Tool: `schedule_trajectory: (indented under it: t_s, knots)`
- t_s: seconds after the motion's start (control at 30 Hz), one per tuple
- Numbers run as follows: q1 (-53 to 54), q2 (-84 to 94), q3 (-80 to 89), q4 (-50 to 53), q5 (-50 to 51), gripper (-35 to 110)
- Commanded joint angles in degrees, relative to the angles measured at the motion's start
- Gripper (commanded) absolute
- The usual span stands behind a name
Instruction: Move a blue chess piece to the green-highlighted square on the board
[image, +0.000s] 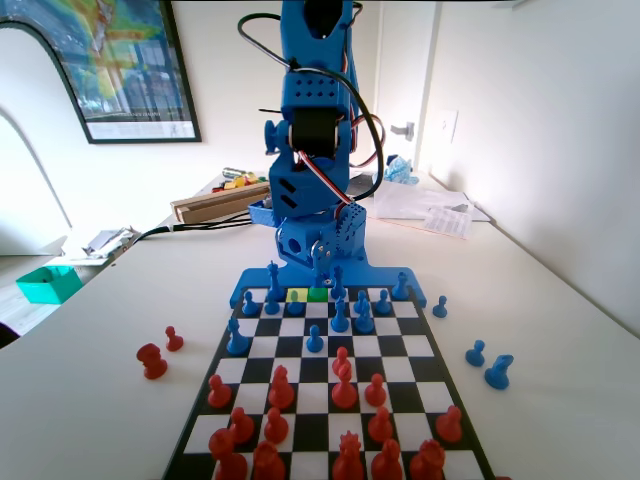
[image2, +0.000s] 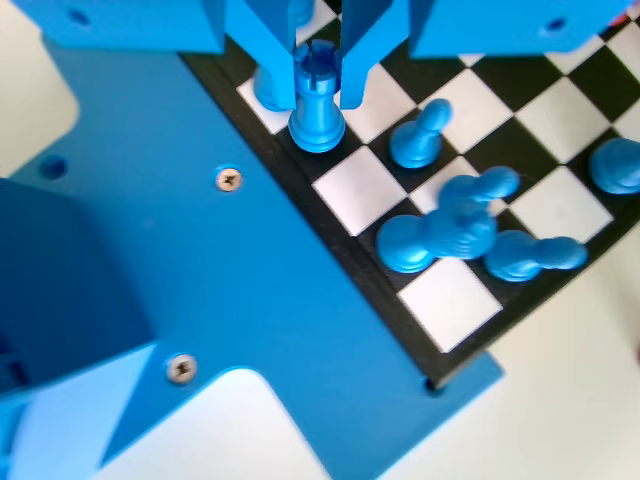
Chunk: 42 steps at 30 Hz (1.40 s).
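Note:
In the wrist view my gripper (image2: 318, 92) hangs low over the board's (image2: 450, 295) edge row. Its jaws press on both sides of the blue chess piece (image2: 317, 122), a short piece with a notched, castle-like top. The piece stands upright between them over a dark square; I cannot tell whether its base touches the board. In the fixed view the gripper (image: 320, 272) sits at the far end of the board (image: 313, 398), right above the green-highlighted square (image: 318, 294). A yellow square (image: 297, 294) lies just left of the green one.
Several blue pieces (image2: 460, 225) crowd the squares right of the held piece, and one (image2: 268, 92) stands behind the left jaw. Red pieces (image: 344, 385) fill the near half. Loose blue pieces (image: 497, 372) lie off-board right, red ones (image: 152, 360) off-board left.

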Motion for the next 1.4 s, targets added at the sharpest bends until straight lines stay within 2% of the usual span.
schedule_trajectory:
  t_s: [0.0,0.53,1.1,1.37]
  knots:
    - [0.26,1.49,0.97,-0.44,-0.7,1]
    - [1.14,1.49,2.81,-2.72,-2.11,2]
    - [1.05,1.49,2.72,-3.43,-1.76,16]
    - [0.7,1.49,2.11,-2.46,-1.41,17]
